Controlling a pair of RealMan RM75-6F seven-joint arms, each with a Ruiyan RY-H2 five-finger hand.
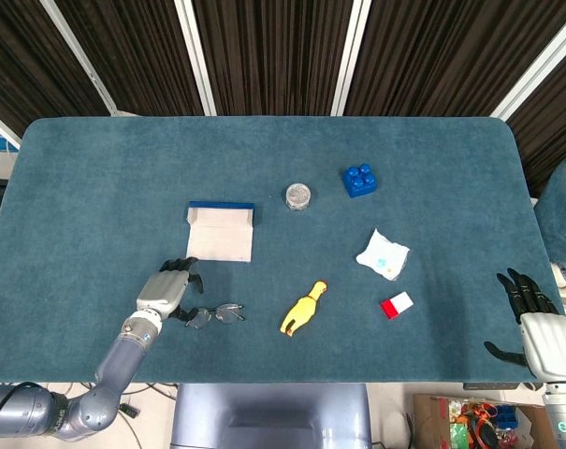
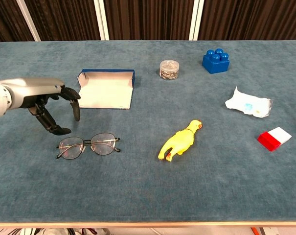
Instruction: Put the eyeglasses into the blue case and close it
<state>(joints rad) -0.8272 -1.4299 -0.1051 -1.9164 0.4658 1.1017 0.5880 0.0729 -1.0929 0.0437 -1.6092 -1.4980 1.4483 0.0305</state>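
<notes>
The left hand (image 2: 47,100) hangs over the near-left part of the blue table (image 1: 95,187), fingers spread and curled downward with nothing between them; in the chest view its dark fingertips (image 2: 75,113) point down just above the cloth. Directly below and slightly to the right of those fingertips lie the eyeglasses (image 2: 88,145), lenses flat on the table and temples folded out behind; the head view shows the hand (image 1: 166,292) overlapping the left lens of the glasses (image 1: 215,314), though whether it touches them cannot be told. Just beyond the hand, on its far right side, sits the blue case (image 2: 105,88), lid open and its pale lining facing up, with the blue edge on the far side. Further right of the hand, past the glasses, a yellow rubber chicken (image 2: 179,140) lies tilted on its side. Beyond it, well away from the hand, stands a small clear jar (image 2: 169,69), and right of that a blue building block (image 2: 216,60). Nearer the right side rest a crumpled white wrapper (image 2: 247,104) and a red and white block (image 2: 274,138). At the far right edge, seen only in the head view, the right hand (image 1: 535,323) hovers over the table's near-right corner, fingers spread apart and empty, well away from every object.
</notes>
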